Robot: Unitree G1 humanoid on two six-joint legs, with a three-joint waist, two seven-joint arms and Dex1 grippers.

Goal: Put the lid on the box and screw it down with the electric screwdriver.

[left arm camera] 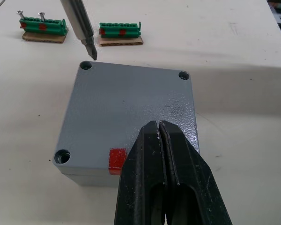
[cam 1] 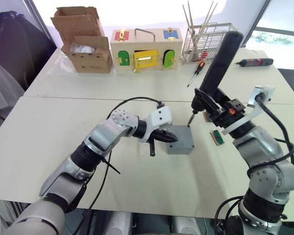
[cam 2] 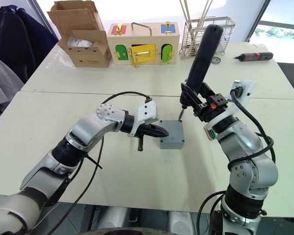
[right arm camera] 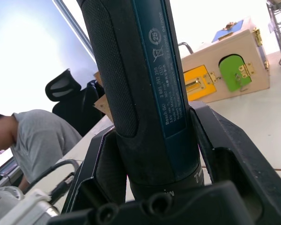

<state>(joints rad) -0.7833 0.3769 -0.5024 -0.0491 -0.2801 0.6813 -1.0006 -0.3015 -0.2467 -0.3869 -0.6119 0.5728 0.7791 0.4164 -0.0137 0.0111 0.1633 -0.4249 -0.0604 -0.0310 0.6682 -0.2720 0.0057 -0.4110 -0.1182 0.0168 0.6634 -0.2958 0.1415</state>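
The grey lid [left arm camera: 131,110] lies on the small grey box [cam 1: 180,146] in the middle of the near table, with open screw holes at its corners and a red mark at one edge. My left gripper [left arm camera: 158,125] is shut, and its tips rest on top of the lid. My right gripper [cam 1: 213,111] is shut on the electric screwdriver [cam 1: 220,61], a thick dark tool held tilted. Its metal bit [left arm camera: 84,30] points down just beside the lid's far-right corner hole. The tool's label reads clearly on the electric screwdriver [right arm camera: 150,84] in the right wrist view.
Two green screw holders [left arm camera: 43,26] [left arm camera: 120,30] lie on the table right of the box. On the far table stand a cardboard box [cam 1: 85,41], a wooden box with coloured doors [cam 1: 146,49], a wire rack [cam 1: 206,44], a red-black hand screwdriver [cam 1: 196,72] and a small dark driver [cam 1: 255,62]. A person [right arm camera: 37,136] sits at the left.
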